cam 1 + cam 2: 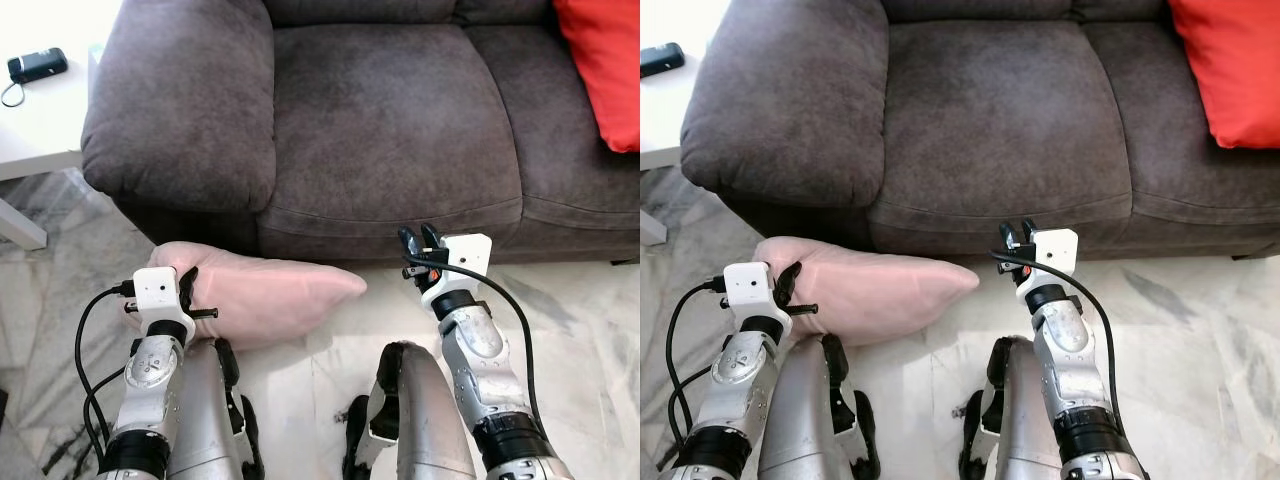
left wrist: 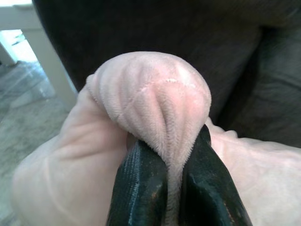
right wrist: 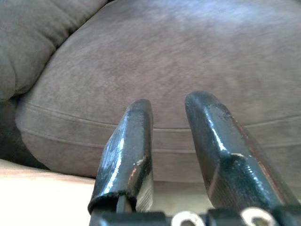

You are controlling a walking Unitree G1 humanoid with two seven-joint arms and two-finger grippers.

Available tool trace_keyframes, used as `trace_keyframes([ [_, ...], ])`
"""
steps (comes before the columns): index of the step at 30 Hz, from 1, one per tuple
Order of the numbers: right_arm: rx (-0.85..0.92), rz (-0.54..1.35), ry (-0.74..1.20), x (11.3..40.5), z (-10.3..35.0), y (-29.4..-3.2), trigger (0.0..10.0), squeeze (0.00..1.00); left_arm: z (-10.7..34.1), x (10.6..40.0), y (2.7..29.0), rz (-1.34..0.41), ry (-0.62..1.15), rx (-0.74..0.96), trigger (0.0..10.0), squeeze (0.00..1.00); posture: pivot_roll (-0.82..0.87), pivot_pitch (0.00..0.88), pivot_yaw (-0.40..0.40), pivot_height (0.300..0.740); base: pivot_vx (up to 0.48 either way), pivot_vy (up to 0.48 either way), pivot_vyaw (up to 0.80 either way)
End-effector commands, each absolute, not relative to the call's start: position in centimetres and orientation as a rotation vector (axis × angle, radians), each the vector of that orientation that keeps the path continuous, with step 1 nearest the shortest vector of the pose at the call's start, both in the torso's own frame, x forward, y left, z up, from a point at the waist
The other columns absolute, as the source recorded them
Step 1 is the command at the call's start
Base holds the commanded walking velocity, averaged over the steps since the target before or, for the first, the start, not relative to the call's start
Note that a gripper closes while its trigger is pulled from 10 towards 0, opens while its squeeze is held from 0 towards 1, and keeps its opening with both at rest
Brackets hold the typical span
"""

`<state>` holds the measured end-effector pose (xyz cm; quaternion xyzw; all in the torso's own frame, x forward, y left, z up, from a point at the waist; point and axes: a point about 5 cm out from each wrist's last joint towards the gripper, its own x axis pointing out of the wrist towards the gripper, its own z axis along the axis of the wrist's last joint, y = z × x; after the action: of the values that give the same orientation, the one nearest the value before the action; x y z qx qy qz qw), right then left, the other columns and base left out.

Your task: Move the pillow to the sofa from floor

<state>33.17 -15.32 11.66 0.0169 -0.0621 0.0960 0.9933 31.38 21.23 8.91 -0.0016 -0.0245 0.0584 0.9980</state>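
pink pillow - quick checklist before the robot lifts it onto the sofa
1. Left gripper shut on a pinch of the pink pillow: ok.
2. Grip takes in enough fabric to carry the whole pillow: cannot tell.
3. Right gripper helping: not ok, it is open and holds nothing, in front of the sofa edge, beside the pillow's tip.
4. Sofa seat cushion ahead free for landing: ok.
5. Red cushion out of the way, at the seat's right end: ok.
6. Pillow off the floor: ok, it hangs from the left gripper in front of the sofa.
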Motion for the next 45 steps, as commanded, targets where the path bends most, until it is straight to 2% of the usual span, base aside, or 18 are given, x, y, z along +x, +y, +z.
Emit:
trace_keyframes([
  [1,0.044,0.167,-0.11,33.0,11.1,-15.9,10.0,0.0,10.6,31.8,22.0,0.139,-0.122,0.015,10.0,0.0,0.11,0.15,-0.029,0.53,-0.266,0.0,0.0],
  [15,0.038,0.155,-0.102,33.1,10.5,-16.2,10.0,0.0,10.7,32.1,22.2,0.151,-0.129,0.009,10.0,0.0,0.13,0.086,-0.043,0.53,-0.269,0.0,0.0],
  [25,0.044,0.147,-0.092,33.0,10.0,-16.0,10.0,0.0,10.5,31.8,22.3,0.148,-0.119,0.018,10.0,0.0,0.14,0.06,-0.02,0.53,-0.29,0.0,0.0],
  [42,0.081,0.133,-0.106,32.4,9.5,-15.5,10.0,0.0,10.3,31.5,22.0,0.125,-0.119,0.009,10.0,0.0,0.13,0.055,-0.018,0.53,0.0,0.0,0.0],
  [45,0.085,0.136,-0.106,32.3,9.5,-15.3,10.0,0.0,10.3,31.4,21.9,0.118,-0.121,0.011,10.0,0.0,0.13,0.056,-0.019,0.546,0.0,0.0,0.0],
])
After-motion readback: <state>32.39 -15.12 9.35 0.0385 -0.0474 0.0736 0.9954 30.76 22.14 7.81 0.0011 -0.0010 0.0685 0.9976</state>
